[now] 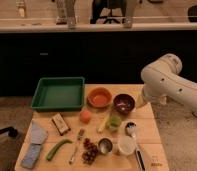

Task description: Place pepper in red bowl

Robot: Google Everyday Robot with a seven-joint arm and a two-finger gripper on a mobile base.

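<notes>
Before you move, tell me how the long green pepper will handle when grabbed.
The green pepper looks slim and curved, so probably light and fairly stiff, though it may pivot if pinched near one end. Its curve should stop it rolling far. The gripper hangs at the right edge of the table, well away from it.
</notes>
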